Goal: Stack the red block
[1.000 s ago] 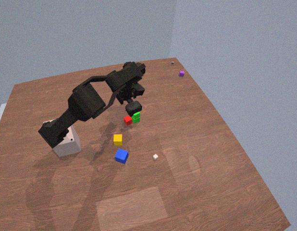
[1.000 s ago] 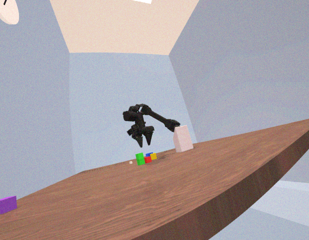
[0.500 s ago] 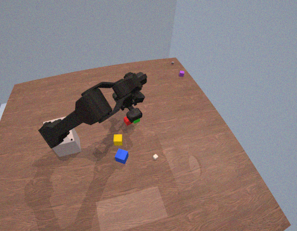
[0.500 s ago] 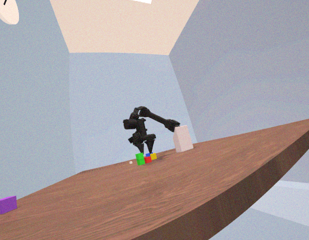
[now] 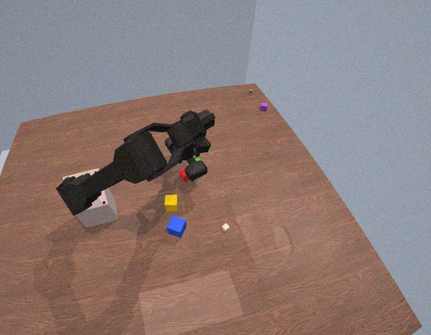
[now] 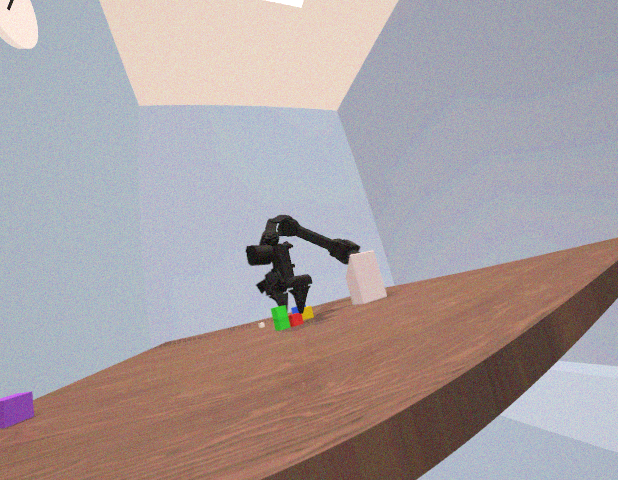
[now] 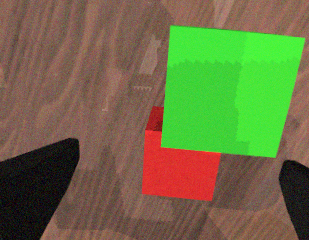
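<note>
Two blue-grey walls (image 5: pixel 335 54) corner one wooden table (image 5: pixel 298 216)

One red block (image 5: pixel 183 175) sits near the frame's centre in the top view. One green tower (image 6: pixel 280 317) stands beside it. There is one yellow block (image 5: pixel 171 202), one blue block (image 5: pixel 176 225), one small white cube (image 5: pixel 225 227), one purple block (image 5: pixel 263 106) and one tiny grey cube (image 5: pixel 250 91) at the upper right. One table (image 5: pixel 316 216) carries them all.
</note>
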Robot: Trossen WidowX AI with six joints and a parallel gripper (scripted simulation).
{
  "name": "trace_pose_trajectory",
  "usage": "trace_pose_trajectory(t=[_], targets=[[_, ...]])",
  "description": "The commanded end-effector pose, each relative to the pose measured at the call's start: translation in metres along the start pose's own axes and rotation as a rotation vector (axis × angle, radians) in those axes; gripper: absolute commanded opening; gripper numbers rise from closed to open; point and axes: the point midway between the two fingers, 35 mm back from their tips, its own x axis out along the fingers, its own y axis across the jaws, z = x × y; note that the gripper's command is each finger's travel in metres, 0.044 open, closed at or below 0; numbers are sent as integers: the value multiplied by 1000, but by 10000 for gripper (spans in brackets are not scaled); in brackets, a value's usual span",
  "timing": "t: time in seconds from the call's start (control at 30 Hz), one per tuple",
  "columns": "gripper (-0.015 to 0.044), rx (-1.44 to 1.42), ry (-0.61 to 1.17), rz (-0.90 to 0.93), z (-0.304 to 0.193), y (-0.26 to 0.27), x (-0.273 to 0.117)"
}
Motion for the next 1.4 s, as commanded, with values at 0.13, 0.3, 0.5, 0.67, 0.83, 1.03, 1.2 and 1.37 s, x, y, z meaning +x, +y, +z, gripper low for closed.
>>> trace_pose_trajectory(t=[0.13, 0.3, 0.5, 0.67, 0.83, 1.03, 1.2, 1.37], targets=[[440, -11, 14, -8, -5, -1, 16], [440, -11, 14, -9, -6, -1, 24], [440, -11, 15, -9, -6, -1, 25], [440, -11, 15, -9, -6, -1, 25], [440, -11, 15, -9, -6, -1, 25], [335, -5, 10, -3, -6, -1, 24], [204, -5, 10, -3, -6, -1, 24], [112, -5, 10, -3, -6, -1, 24]])
